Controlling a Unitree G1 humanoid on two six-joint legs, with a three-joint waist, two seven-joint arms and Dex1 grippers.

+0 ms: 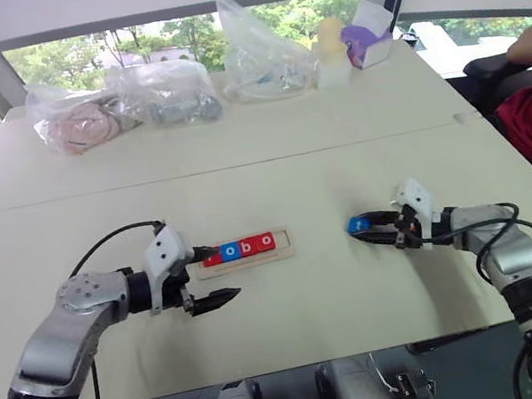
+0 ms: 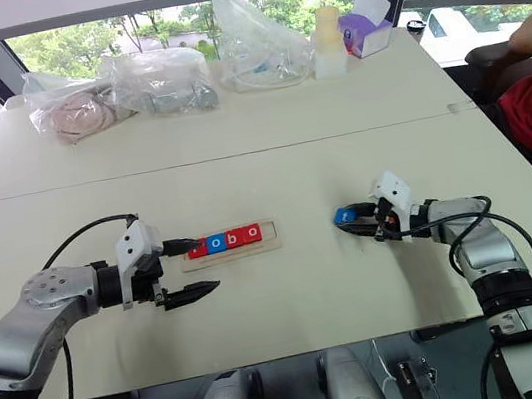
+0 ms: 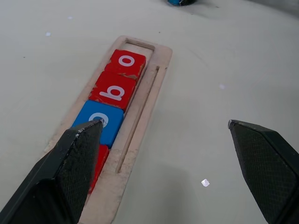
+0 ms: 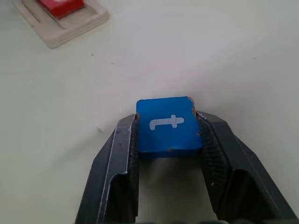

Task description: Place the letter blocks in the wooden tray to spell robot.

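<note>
The wooden tray is a narrow, flat strip of pale wood with rounded corners and a thin groove running alongside its shallow slot. It lies on the smooth, matte cream tabletop, a little toward nine o'clock from the centre in the head views. Four square tiles sit in the slot in a row: a red tile partly hidden behind a finger, a blue o tile, a red b tile and a red o tile. Their white letters are lowercase, and the red paint is chipped along some edges. The last cell of the slot, past the red o, is bare wood.

The left claw hovers at the tray's nine o'clock end with its two black wedge-shaped fingers spread wide. One finger sits over the first tiles; the other is over bare tabletop at the tray's six o'clock side. The finger pads show a fine cross-hatched texture.

Well apart from the tray, toward three o'clock, the right claw pinches the blue t tile between its black fingers. The tile's face is turned up and it has worn corners.

At the far twelve o'clock edge lie crinkled clear plastic bags, a pale bottle and a purple box.
</note>
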